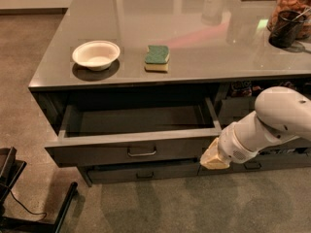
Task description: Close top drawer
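The top drawer [97, 153] is pulled far out of the grey counter. It is dark grey, wide and shallow, with a small metal bar handle [142, 152] at the middle of its front panel. Its inside looks empty. My gripper [212, 159] hangs at the end of the white arm [272, 123], low at the right end of the drawer's front panel, close to its corner. I cannot tell whether it touches the panel.
A white bowl [96, 55] and a green sponge [157, 58] lie on the grey countertop [194, 42]. A dark cup [284, 28] and a jar stand at the far right. Lower drawer fronts [141, 174] sit under the open drawer. A black stand [19, 198] is at the lower left.
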Robot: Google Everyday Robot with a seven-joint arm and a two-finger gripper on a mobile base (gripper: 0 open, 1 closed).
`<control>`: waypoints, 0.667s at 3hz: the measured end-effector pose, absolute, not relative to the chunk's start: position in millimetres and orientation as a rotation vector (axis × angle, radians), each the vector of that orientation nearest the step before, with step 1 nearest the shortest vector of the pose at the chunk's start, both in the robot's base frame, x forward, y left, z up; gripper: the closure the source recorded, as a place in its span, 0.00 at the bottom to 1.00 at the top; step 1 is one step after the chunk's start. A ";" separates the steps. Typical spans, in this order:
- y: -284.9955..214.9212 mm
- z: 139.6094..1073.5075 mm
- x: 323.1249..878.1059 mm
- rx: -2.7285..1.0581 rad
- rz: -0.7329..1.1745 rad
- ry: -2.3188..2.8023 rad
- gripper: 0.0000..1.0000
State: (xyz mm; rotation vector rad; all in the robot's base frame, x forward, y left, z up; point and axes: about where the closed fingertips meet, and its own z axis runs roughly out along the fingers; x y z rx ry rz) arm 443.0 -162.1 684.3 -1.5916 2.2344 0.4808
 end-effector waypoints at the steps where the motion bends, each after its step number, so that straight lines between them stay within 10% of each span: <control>1: -162.0 684.2 443.0 -1.592 0.481 2.234 1.00; 2: -158.3 668.5 449.4 -1.631 0.475 2.181 1.00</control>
